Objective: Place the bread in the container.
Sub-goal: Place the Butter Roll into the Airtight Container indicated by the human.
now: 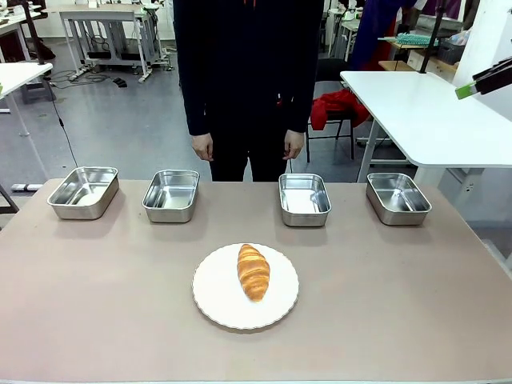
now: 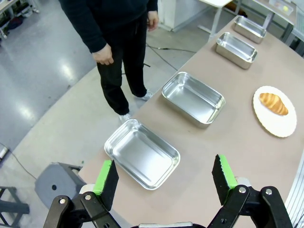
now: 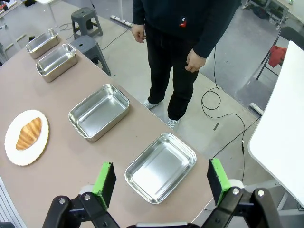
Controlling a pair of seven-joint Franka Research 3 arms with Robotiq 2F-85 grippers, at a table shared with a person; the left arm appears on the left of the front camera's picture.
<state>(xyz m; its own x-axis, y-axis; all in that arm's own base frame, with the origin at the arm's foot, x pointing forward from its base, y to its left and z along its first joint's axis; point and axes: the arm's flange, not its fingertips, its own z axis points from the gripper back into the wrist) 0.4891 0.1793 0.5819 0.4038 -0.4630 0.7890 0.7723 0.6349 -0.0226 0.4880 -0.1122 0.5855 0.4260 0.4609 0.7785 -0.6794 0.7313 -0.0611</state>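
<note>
The bread (image 1: 253,272), a golden-brown croissant, lies on a round white plate (image 1: 216,298) at the table's near middle. Four alike steel containers stand empty in a row along the far edge: far left (image 1: 83,192), left of middle (image 1: 171,194), right of middle (image 1: 304,198), far right (image 1: 398,198). My left gripper (image 2: 165,176) hangs open high above the leftmost container (image 2: 142,153), with the bread (image 2: 272,103) far off. My right gripper (image 3: 161,181) hangs open high above the rightmost container (image 3: 161,166), also far from the bread (image 3: 28,134). Nothing is between either pair of fingers.
A person stands at the table's far edge, between the two middle pans, with both hands (image 1: 202,146) hanging down. A white side table (image 1: 432,112) stands beyond the right corner. Grey stools (image 3: 88,45) stand on the floor by the far edge.
</note>
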